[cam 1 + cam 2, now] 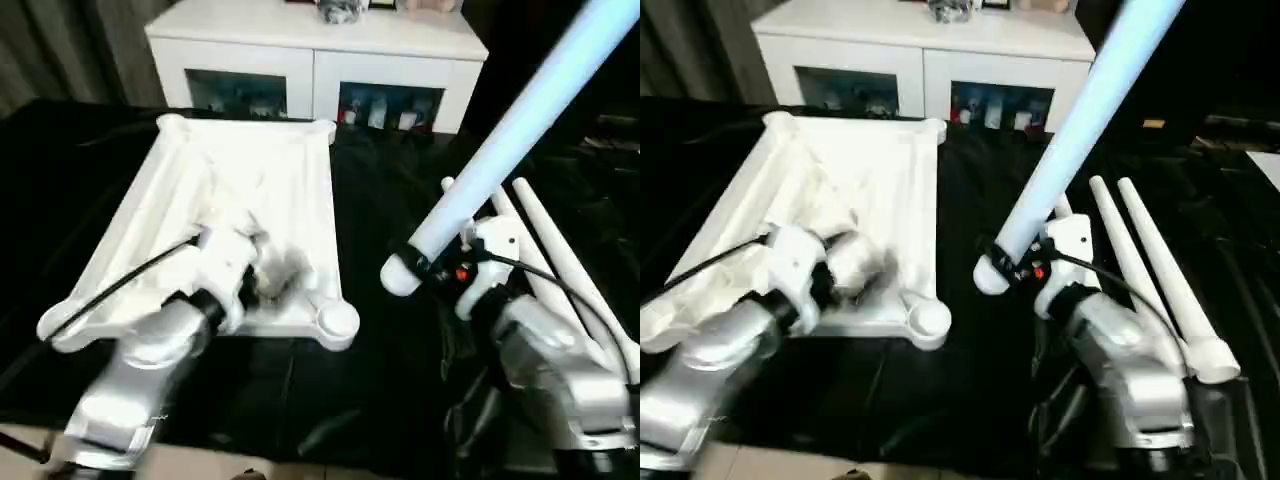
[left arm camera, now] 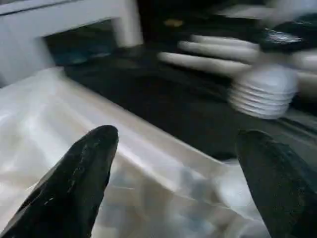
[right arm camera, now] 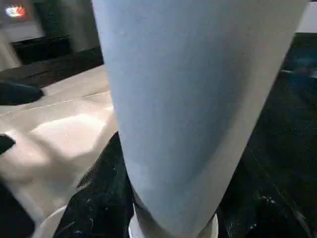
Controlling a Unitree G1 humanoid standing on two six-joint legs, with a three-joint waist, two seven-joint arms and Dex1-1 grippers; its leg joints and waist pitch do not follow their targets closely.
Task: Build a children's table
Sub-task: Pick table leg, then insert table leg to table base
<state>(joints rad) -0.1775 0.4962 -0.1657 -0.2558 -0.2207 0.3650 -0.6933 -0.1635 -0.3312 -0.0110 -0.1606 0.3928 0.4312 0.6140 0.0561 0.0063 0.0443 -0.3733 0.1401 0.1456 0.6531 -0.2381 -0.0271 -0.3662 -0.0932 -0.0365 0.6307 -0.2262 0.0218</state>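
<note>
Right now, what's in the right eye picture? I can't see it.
The right gripper holds a white leg tilted up beside the upside-down tabletop. The left gripper hovers over the tabletop, and three more legs lie on the black table.

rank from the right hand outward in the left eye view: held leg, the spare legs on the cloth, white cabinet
1. Held leg: clamped in the right hand, slanting up and away.
2. Spare legs: lying on the black cloth just past its right side.
3. White cabinet: farthest, behind the tabletop.

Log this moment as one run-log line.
right gripper: shut on table leg, raised | left gripper: jaws open over tabletop | three spare legs on black table
</note>
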